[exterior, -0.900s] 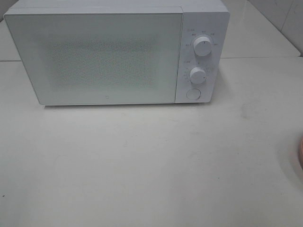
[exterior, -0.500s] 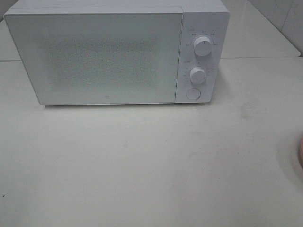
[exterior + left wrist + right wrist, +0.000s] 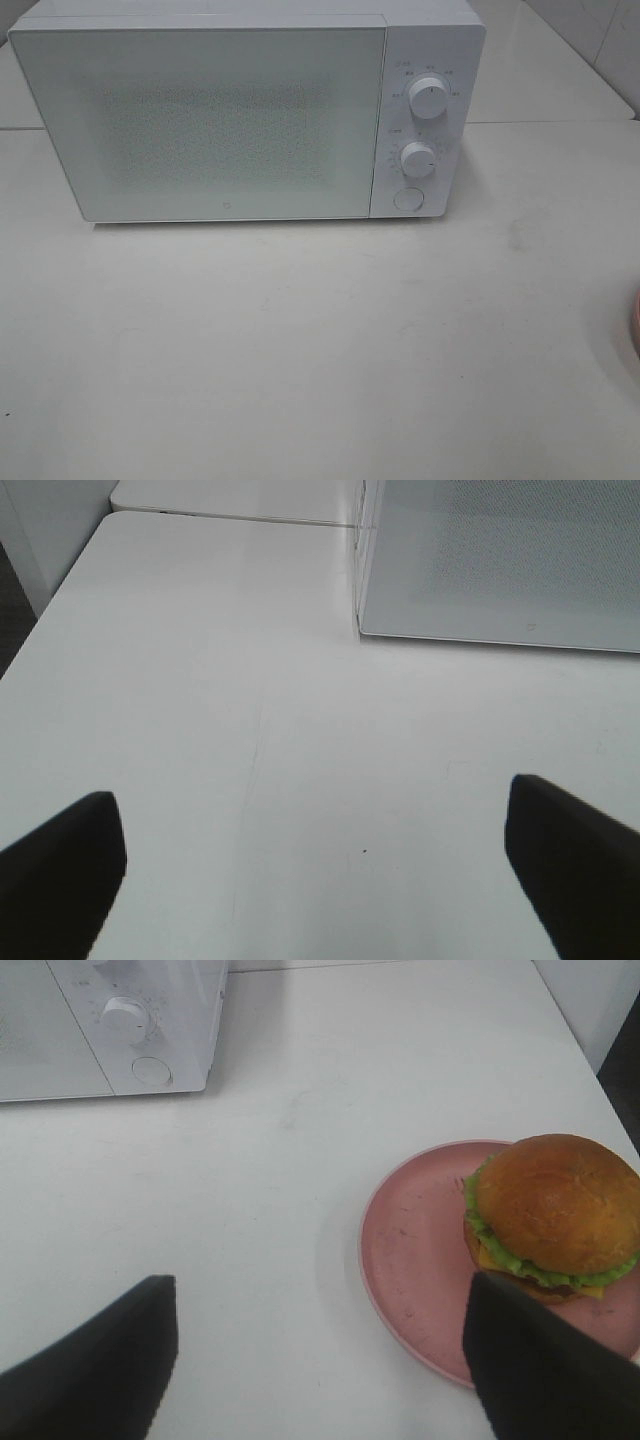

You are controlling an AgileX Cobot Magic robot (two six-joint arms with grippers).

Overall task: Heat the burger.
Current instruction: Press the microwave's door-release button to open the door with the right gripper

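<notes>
I can pass freely over the near table; the shut microwave blocks the far side, the plate with burger the right edge.

Up high, the plate is barely a pink sliver, cut by the frame at the worktop's right edge. The microwave loses its top back edge to the frame. Its speckled door hides the inside, and the marks around the dials are too small to read. At the right wrist, the plate's rim runs off the frame and slips behind a dark finger of the right gripper. The left gripper shows only two fingertips, the rest cut off.
</notes>
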